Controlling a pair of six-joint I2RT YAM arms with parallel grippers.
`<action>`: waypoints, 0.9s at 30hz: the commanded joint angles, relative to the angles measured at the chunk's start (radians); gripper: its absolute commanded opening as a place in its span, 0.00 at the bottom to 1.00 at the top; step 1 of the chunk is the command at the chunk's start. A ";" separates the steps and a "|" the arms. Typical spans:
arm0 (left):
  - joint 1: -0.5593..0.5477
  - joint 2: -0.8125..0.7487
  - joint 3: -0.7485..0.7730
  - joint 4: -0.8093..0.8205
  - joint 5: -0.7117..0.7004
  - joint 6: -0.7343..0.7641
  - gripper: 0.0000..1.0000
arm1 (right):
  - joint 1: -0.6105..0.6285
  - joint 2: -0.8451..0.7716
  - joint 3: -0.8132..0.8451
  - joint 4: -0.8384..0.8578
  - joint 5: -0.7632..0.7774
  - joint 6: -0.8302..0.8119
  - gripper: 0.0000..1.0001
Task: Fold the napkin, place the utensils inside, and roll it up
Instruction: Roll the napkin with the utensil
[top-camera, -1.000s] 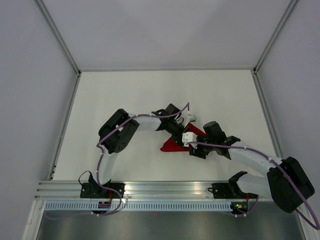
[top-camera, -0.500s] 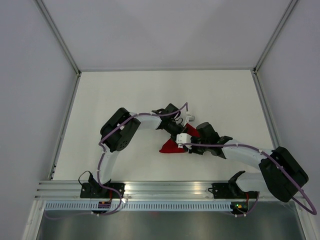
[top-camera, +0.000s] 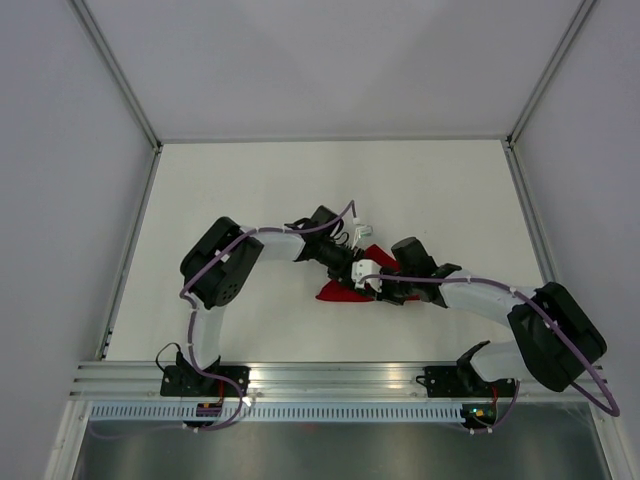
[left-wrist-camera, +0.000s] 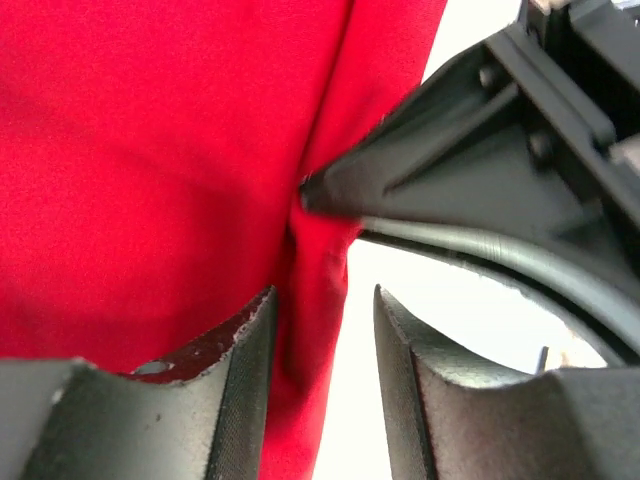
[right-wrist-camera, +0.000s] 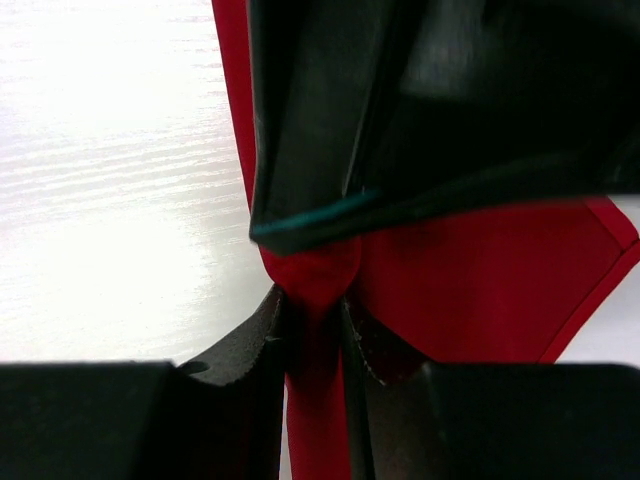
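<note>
The left gripper (left-wrist-camera: 324, 298) has been opened part-way, so the napkin (left-wrist-camera: 150, 150) fold is left loose between its jaws. The right gripper (right-wrist-camera: 315, 312) has been closed from wide open onto a bunched fold. The left arm (top-camera: 215, 272) has been swung leftward, and the right arm (top-camera: 480, 298) drawn in after it

No legible text, label, brand, number or sign found in any view. The napkin (left-wrist-camera: 150, 150) is plain red and the table (top-camera: 250, 190) plain white, neither bearing a readable mark.
</note>
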 joint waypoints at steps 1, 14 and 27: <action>0.038 -0.092 -0.041 0.088 -0.031 -0.070 0.49 | -0.044 0.060 0.039 -0.158 -0.066 -0.033 0.06; 0.065 -0.502 -0.520 0.801 -0.332 -0.207 0.55 | -0.162 0.382 0.333 -0.545 -0.263 -0.209 0.06; -0.167 -0.672 -0.740 0.963 -0.853 0.143 0.63 | -0.201 0.647 0.560 -0.752 -0.292 -0.270 0.05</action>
